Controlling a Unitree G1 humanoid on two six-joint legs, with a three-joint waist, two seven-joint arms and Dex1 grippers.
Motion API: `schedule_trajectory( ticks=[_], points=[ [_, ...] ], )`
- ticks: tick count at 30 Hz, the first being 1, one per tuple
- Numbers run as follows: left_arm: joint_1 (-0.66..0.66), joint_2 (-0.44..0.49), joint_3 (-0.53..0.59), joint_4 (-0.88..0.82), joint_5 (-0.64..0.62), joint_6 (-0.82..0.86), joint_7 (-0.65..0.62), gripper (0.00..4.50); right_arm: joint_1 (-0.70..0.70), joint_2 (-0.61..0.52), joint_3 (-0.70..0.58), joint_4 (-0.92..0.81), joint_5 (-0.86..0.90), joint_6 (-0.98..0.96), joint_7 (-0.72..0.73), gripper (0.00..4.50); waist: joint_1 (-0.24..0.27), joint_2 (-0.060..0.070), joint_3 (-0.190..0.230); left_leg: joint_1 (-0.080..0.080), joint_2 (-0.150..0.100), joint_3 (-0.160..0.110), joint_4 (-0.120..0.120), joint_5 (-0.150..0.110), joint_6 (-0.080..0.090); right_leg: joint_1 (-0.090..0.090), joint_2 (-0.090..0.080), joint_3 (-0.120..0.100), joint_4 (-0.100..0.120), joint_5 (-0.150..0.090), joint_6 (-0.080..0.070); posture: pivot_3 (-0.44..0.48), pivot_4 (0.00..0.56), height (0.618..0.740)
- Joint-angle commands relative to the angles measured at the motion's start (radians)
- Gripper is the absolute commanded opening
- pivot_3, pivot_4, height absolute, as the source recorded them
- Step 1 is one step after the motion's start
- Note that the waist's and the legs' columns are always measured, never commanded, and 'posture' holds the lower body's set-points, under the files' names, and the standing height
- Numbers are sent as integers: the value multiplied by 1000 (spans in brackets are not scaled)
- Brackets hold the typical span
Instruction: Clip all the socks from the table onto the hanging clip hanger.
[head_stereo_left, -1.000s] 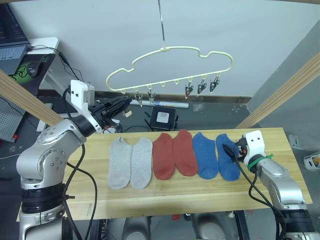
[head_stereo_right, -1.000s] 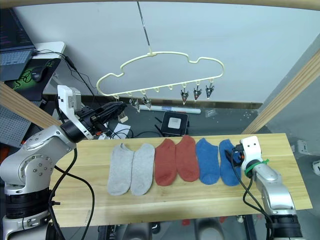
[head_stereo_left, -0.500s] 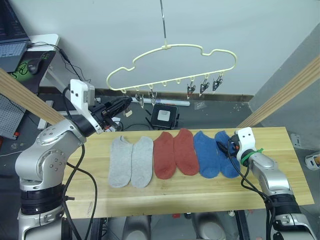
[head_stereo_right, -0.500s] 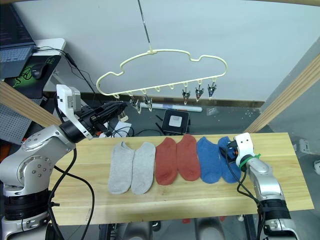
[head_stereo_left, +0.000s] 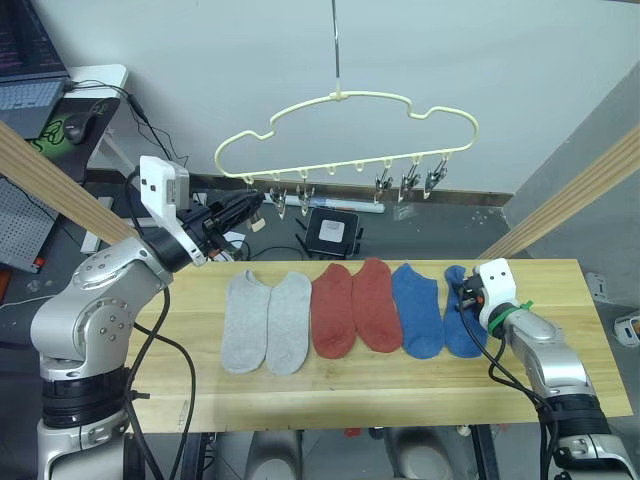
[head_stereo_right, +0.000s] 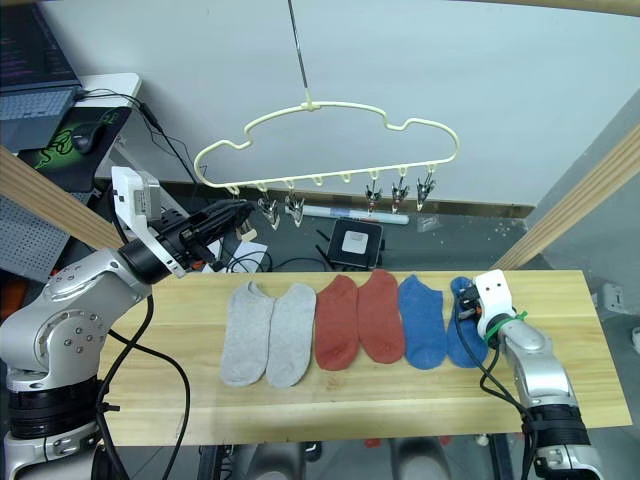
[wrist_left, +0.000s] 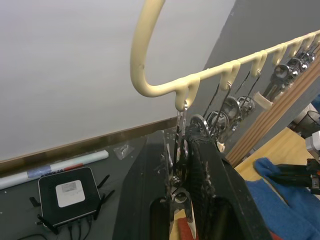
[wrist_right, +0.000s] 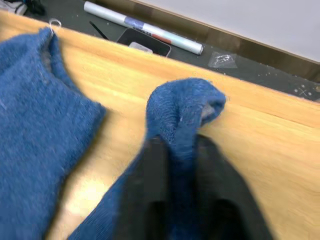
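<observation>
Six socks lie in a row on the wooden table (head_stereo_left: 300, 395): two grey (head_stereo_left: 245, 322), two red (head_stereo_left: 375, 305), two blue (head_stereo_left: 418, 310). My right gripper (wrist_right: 180, 142) is closing on the bunched-up cuff of the rightmost blue sock (head_stereo_left: 462, 330), low over the table near its right end. Above hangs the pale-yellow clip hanger (head_stereo_left: 345, 98) with metal clips (head_stereo_left: 405, 183) along its bottom bar. At the hanger's left end, my left gripper (wrist_left: 181, 137) is shut on the first clip (wrist_left: 179, 165).
Thick wooden poles slant at the left (head_stereo_left: 40, 170) and the right (head_stereo_left: 570, 200). A white desk (head_stereo_left: 105, 75) with a laptop stands at the far left. On the floor behind the table lie a black box (head_stereo_left: 328, 230) and a white tube (wrist_right: 145, 29).
My right gripper is closing on the rightmost blue sock's cuff, and the sock has bunched up. My left gripper still holds the clip. The head camera has shifted a little.
</observation>
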Motion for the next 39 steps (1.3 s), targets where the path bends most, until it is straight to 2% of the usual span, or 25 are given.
schedule_trajectory(
  ticks=[1, 6, 9, 13, 18, 23, 28, 39],
  points=[
    [4, -1, 7, -14, -2, -6, 11, 218, 25, -17, -21, 3, 3, 12, 11, 0, 0, 0, 0, 0, 0, 0, 0, 0, 0, 0, 0, 0, 0, 0, 0, -70, 386, 740],
    [8, -2, 14, -18, -10, -2, 10, 218, 46, -36, -17, -72, 14, -38, 65, 0, 0, 0, 0, 0, 0, 0, 0, 0, 0, 0, 0, 0, 0, 0, 0, -69, 380, 740],
    [8, 1, 20, -16, -23, 6, 5, 218, 63, -72, 6, -201, 25, -60, 138, 0, -3, 1, 1, 0, 0, 0, -1, -1, -1, 0, 0, 0, 0, 0, 1, -69, 376, 740],
    [-2, 3, 36, -1, -54, 29, 11, 218, 61, -145, 80, -488, 79, -19, 276, 0, -6, 1, 2, 0, 0, 1, 0, -1, -2, -1, 1, 1, 0, 0, 1, -80, 370, 740],
    [-21, -1, 43, 15, -103, 67, 13, 218, -27, -122, 219, -656, 99, 44, 324, 0, -4, 0, 2, -1, 1, -3, -1, -1, -4, -1, 2, -1, 0, 0, 1, -97, 358, 740],
    [-56, -10, 59, 43, -195, 130, 31, 218, -162, -18, 372, -616, 25, 1, 305, 0, -5, 0, 2, -2, 0, -2, 0, -1, -4, -2, 1, -1, -1, 0, 1, -110, 346, 740],
    [-82, -19, 84, 70, -288, 196, 60, 218, -242, 59, 461, -545, -36, -60, 307, 0, -5, 0, 2, -3, 0, -3, 0, -1, -4, -3, 1, -3, 0, 2, -3, -119, 339, 740],
    [-113, -41, 102, 89, -402, 244, 143, 218, -334, 183, 518, -405, -109, -144, 290, 0, -5, -2, 1, -4, 1, -4, 1, -1, -4, -3, -4, -4, 1, 2, -4, -126, 319, 740]
  ],
)
